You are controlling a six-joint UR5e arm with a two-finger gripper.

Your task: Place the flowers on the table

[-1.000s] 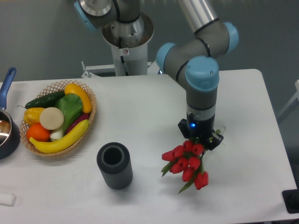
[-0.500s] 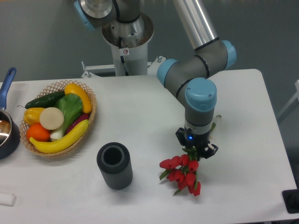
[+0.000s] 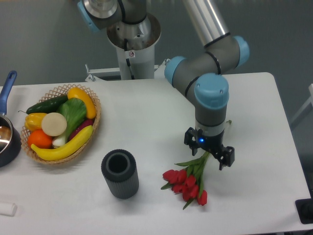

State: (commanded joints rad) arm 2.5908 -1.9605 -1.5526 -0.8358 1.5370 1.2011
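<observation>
The flowers, a bunch of red tulips with green stems, lie on the white table at the front, right of the middle. Their heads point toward the front left and their stems run up toward the back right. My gripper hangs over the stem ends, pointing down. Its jaws stand wide apart, one finger to the left and the other to the right of the stems. The stems lie below the fingers without being clamped.
A dark grey ribbed cylinder vase stands upright left of the flowers. A wicker basket of fruit and vegetables sits at the left. A blue-handled pot is at the left edge. The robot's base is at the back.
The flowers went from hanging in the shut gripper to lying flat on the table. The jaws have opened and the tulip heads have shifted a little to the left.
</observation>
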